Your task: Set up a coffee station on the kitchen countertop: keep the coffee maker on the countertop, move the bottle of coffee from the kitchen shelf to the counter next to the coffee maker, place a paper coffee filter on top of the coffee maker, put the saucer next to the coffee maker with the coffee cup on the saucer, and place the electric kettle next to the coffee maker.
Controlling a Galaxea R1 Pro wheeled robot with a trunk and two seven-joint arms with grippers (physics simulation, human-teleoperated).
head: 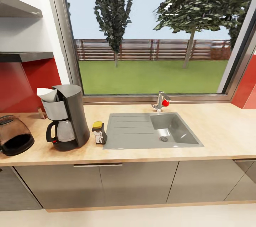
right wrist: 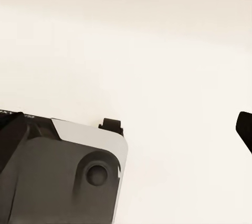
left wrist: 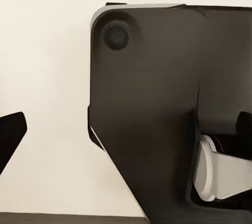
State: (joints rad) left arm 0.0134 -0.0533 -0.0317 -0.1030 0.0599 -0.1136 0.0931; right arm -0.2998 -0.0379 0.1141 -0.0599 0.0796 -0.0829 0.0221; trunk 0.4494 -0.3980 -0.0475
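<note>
On the kitchen countertop [head: 220, 131] stands the coffee maker [head: 73, 113], with the white paper coffee filter [head: 48, 95] sitting in its top. The bottle of coffee [head: 99, 133] with its yellow lid stands just right of it, by the sink's edge. Left of the machine sits the electric kettle [head: 14, 140], cut off by the picture's edge. Two dark kitchen shelf slabs [head: 26, 56] hang on the wall at upper left, bare where visible. The saucer and the coffee cup are out of view. My left gripper [left wrist: 131, 140] and right gripper [right wrist: 131, 134] are open and empty, over the pale floor.
A steel sink [head: 153, 131] with a faucet [head: 160, 101] fills the counter's middle, under a wide window. Grey cabinet fronts [head: 135, 180] run below. A small brown item [head: 41, 113] stands by the wall behind the coffee maker. My dark base [left wrist: 157, 103] shows under the left gripper.
</note>
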